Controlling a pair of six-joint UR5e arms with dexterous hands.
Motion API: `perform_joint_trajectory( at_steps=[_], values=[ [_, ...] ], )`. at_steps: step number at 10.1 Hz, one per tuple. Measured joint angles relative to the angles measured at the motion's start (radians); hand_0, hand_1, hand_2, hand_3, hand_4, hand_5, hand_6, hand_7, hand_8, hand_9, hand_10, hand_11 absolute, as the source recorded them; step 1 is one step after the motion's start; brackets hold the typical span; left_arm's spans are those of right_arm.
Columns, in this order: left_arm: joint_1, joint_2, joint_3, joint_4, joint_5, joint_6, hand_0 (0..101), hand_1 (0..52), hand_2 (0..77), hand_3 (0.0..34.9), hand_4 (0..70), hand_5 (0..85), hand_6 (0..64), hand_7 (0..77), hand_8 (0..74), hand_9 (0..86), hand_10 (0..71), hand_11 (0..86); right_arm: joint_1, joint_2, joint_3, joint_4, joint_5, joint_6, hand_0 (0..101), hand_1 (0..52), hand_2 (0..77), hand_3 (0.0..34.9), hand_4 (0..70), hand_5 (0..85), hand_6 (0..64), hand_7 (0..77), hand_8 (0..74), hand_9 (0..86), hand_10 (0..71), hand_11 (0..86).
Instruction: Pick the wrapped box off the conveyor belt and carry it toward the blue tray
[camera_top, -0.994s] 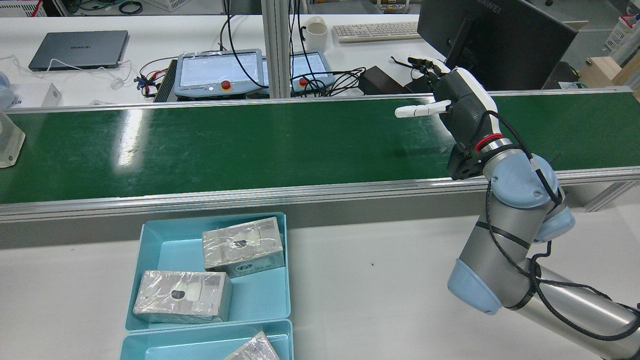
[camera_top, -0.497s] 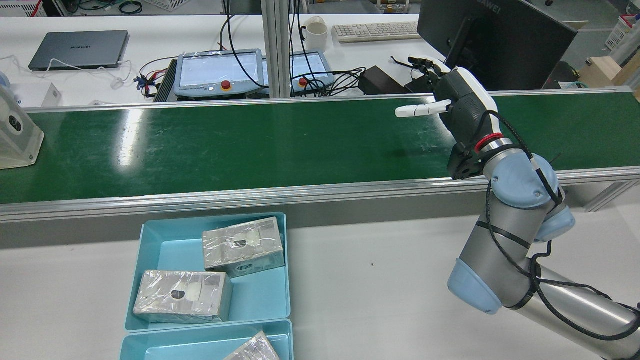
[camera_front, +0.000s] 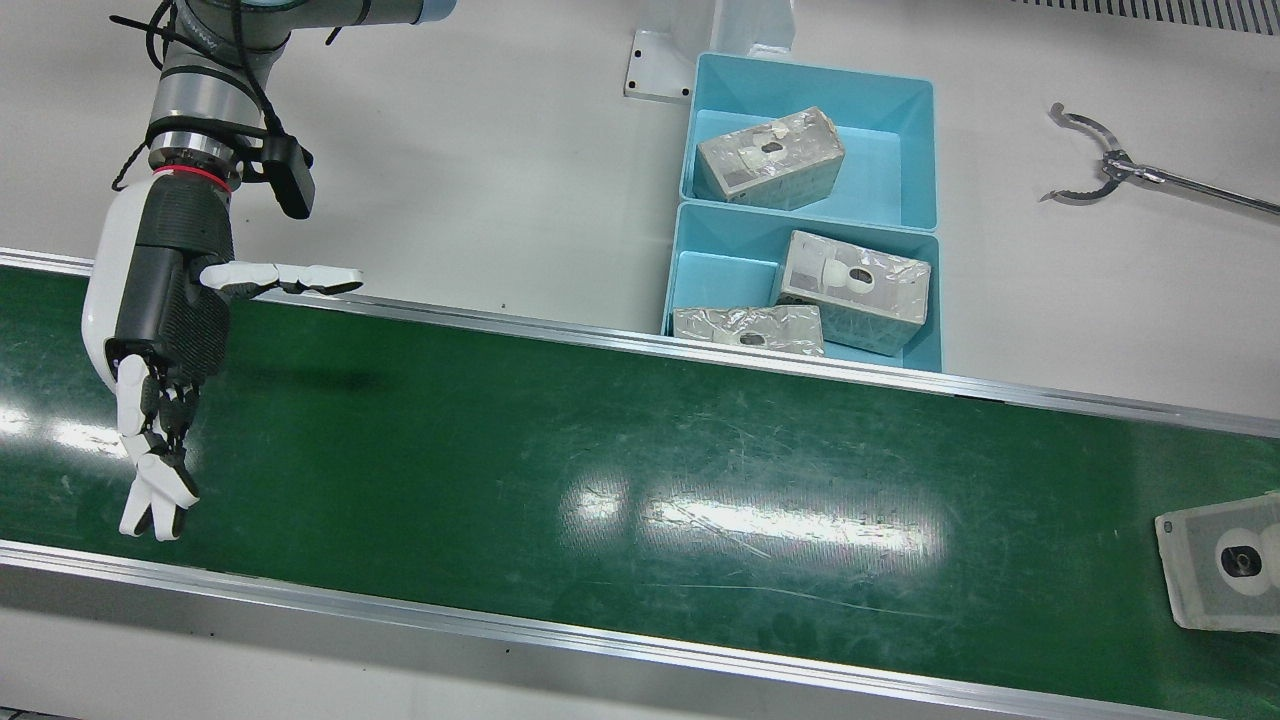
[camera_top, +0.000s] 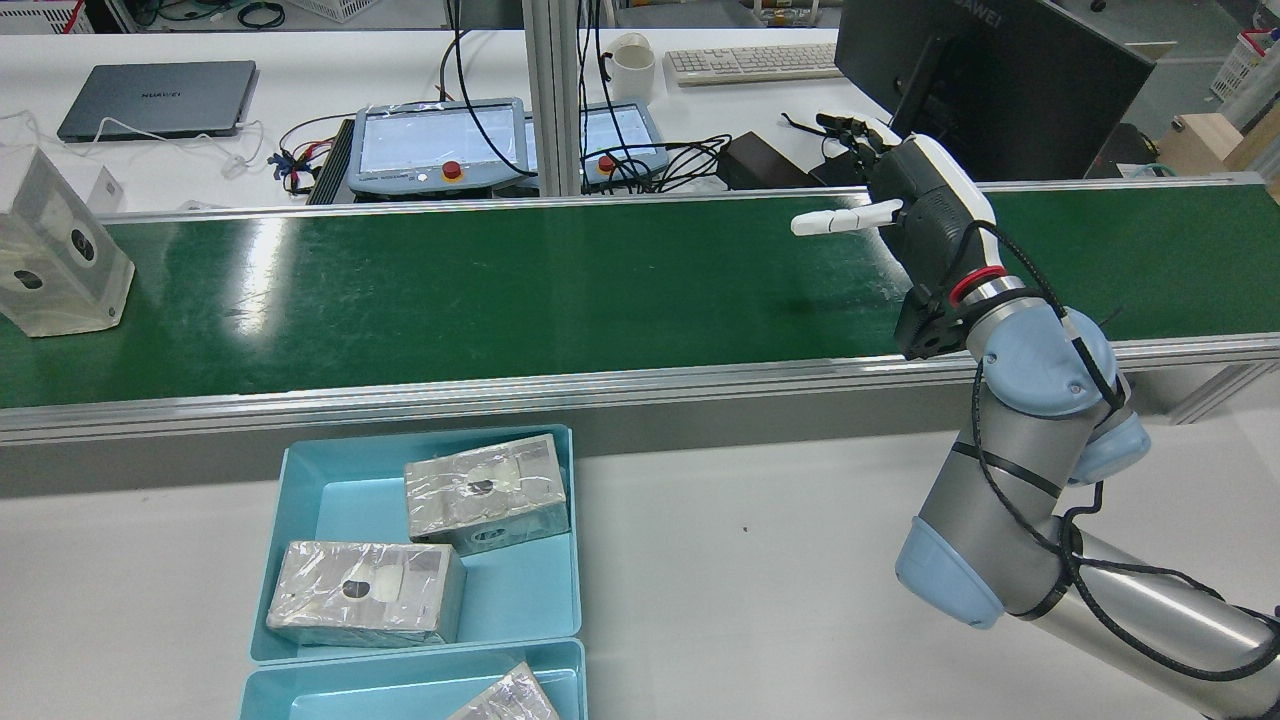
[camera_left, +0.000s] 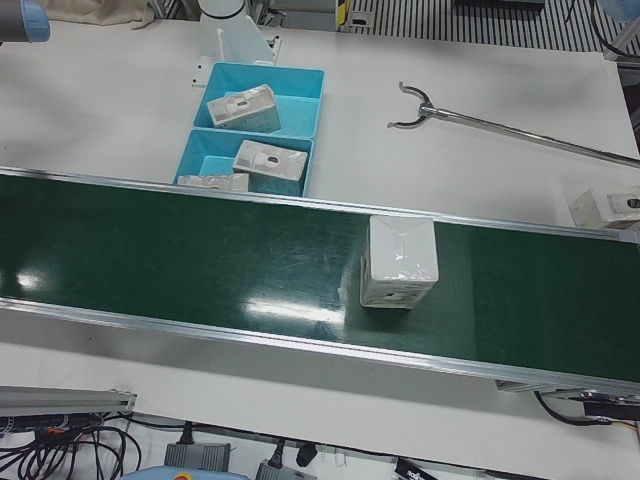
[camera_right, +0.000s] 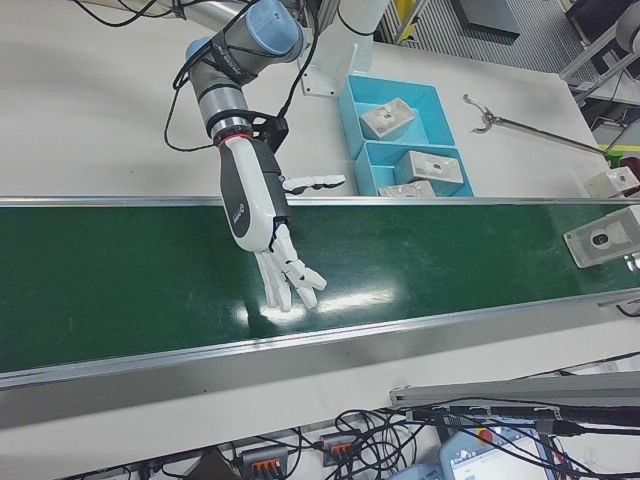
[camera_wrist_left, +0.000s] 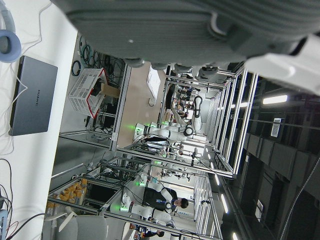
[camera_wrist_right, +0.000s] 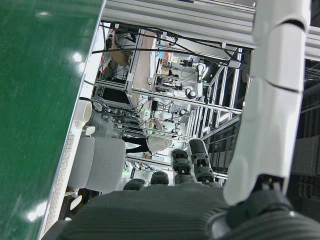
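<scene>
Over the green conveyor belt (camera_top: 500, 290) our right hand (camera_top: 925, 215) hovers empty, fingers spread wide and thumb held out sideways, waiting for the pick. One wrapped box (camera_top: 55, 245) stands upright on the belt at its far end, well apart from the hand; we judge the grasp not yet begun. Next, we must either let the box come within reach or move to it, then close around its sides. Of our left hand we see only a blurred underside (camera_wrist_left: 200, 30) in its own camera, and cannot tell its state. We count two blue trays (camera_top: 330, 500) beside the belt, holding three wrapped boxes (camera_front: 770, 158) between them, and one loose grabber tool (camera_front: 1100, 170) on the table.
</scene>
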Motion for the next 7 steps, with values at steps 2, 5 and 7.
perform_joint_trajectory(
  at_steps=[2,5,7],
  values=[
    [0.0,0.0,0.0,0.0,0.0,0.0,0,0.0,0.5,0.0,0.0,0.5,0.0,0.0,0.5,0.0,0.5,0.5,0.0,-0.001,-0.001,0.008,-0.001,0.0,46,10.9,6.5,0.0,0.0,22.9,1.1,1.6,1.1,1.6,0.0,1.6],
    [0.0,0.0,0.0,0.0,0.0,0.0,0,0.0,0.5,0.0,0.0,1.1,0.0,0.0,0.5,0.0,0.5,0.5,0.0,-0.001,-0.001,0.011,-0.002,0.0,46,10.9,8.2,0.0,0.5,22.9,1.1,1.6,1.1,1.6,0.0,1.6],
    [0.0,0.0,0.0,0.0,0.0,0.0,0,0.0,1.1,0.0,0.0,1.1,0.0,0.5,0.5,0.5,0.5,0.5,0.004,-0.001,0.003,0.012,-0.003,0.001,46,10.9,8.2,0.0,0.5,22.9,1.1,1.6,1.1,1.6,0.0,1.6]
  ],
)
